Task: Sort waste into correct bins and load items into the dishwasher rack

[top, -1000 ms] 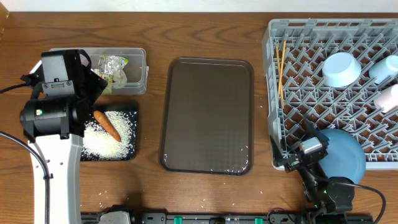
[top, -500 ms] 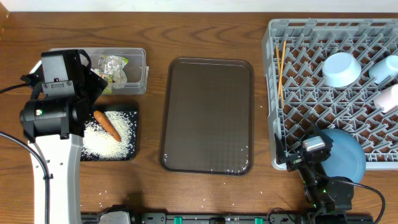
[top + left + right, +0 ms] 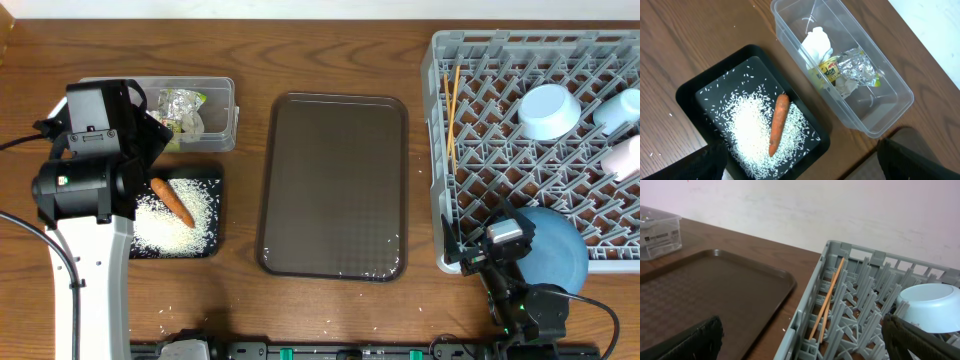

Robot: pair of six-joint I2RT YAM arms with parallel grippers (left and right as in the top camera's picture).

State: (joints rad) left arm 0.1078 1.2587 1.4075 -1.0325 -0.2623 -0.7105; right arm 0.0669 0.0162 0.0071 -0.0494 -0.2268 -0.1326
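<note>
Jaws both spread wide; carrot [image 3: 778, 123] lies in black tray [image 3: 707, 72].

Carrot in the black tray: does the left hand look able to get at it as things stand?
Probably yes. The left hand hangs open above the tray. The carrot lies bare on the rice with nothing over it, and the tray's rim is low.

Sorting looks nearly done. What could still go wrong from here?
The blue plate sits at the near edge of the dishwasher rack, close beside the right gripper; pulling away carelessly might knock it. Most rice is in the black tray, but a few grains lie on the wood outside and may get left behind.
</note>
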